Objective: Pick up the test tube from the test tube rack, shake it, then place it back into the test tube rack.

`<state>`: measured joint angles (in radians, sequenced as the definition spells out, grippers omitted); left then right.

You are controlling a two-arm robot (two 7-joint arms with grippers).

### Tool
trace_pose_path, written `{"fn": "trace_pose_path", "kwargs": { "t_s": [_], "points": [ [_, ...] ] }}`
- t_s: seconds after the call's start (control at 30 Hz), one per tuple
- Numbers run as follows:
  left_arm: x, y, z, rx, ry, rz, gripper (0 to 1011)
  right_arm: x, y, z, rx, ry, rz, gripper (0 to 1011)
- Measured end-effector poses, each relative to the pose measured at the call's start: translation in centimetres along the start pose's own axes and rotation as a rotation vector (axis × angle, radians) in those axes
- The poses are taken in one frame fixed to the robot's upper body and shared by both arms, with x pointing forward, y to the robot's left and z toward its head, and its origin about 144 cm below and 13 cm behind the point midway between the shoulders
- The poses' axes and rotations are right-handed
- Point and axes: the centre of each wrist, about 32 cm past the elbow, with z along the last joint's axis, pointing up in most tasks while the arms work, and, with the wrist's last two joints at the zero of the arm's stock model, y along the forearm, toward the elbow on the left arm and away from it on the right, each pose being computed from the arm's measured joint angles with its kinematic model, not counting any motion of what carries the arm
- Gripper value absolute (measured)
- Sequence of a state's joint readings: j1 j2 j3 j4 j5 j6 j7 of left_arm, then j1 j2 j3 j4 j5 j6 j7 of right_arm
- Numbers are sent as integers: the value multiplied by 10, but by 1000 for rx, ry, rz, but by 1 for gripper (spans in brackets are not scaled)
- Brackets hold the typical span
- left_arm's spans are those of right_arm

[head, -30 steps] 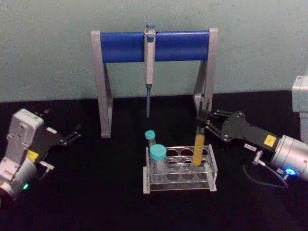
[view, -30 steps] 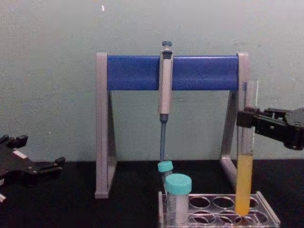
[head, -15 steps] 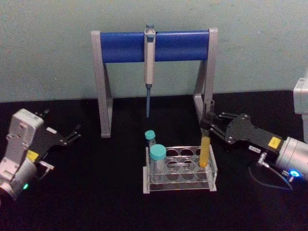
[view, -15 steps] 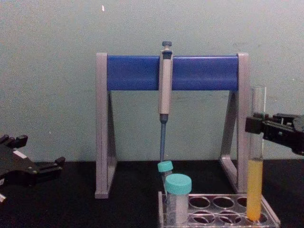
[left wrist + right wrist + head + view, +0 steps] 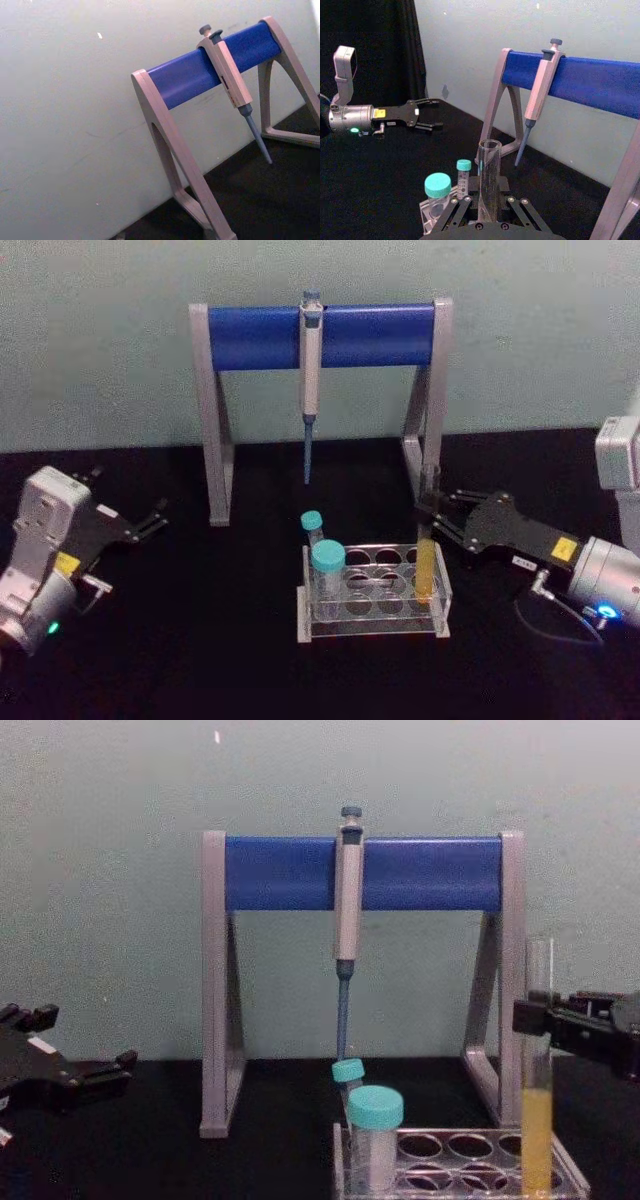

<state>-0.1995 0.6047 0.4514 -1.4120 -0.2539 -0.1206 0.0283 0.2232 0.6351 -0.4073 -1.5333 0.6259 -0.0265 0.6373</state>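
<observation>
Lower than half a second ago, the test tube (image 5: 427,575) has sunk deeper into the rack (image 5: 372,628): in the chest view its open mouth now sits well below the blue bar of the stand, and the top of the yellow-orange liquid has dropped too. The right gripper (image 5: 429,512) has come down with it. Its 2 fingers are closed on the bare glass above the liquid, and the wrist view shows the tube (image 5: 489,175) standing upright between them.

The tube stands at the right end of the rack; which of the 2 rows it is in is hard to tell. From the chest view the tube (image 5: 537,1125) reaches down past the rack's top edge (image 5: 450,1160), with the right gripper (image 5: 532,1016) pinching it just above the liquid line.

At the rack's left end stand a wide teal-capped tube (image 5: 328,575) and, behind it, a thin teal-capped tube (image 5: 313,527) leaning slightly.

Behind the rack is the grey-and-blue stand (image 5: 255,337) with a pipette (image 5: 311,355) hanging from its bar.

The left gripper (image 5: 152,521) rests parked at the left of the black table (image 5: 200,650), well apart from the rack, its fingers spread open and holding nothing.
</observation>
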Motion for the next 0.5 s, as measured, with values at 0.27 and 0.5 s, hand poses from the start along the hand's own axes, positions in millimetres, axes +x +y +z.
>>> {"fn": "trace_pose_path", "kwargs": {
  "t_s": [0.27, 0.5],
  "points": [
    [0, 0, 0, 0, 0, 0, 1001, 2, 0, -8, -6, 15, -3, 232],
    [0, 0, 0, 0, 0, 0, 1001, 4, 1, -13, -18, 25, -5, 232]
  ]
}}
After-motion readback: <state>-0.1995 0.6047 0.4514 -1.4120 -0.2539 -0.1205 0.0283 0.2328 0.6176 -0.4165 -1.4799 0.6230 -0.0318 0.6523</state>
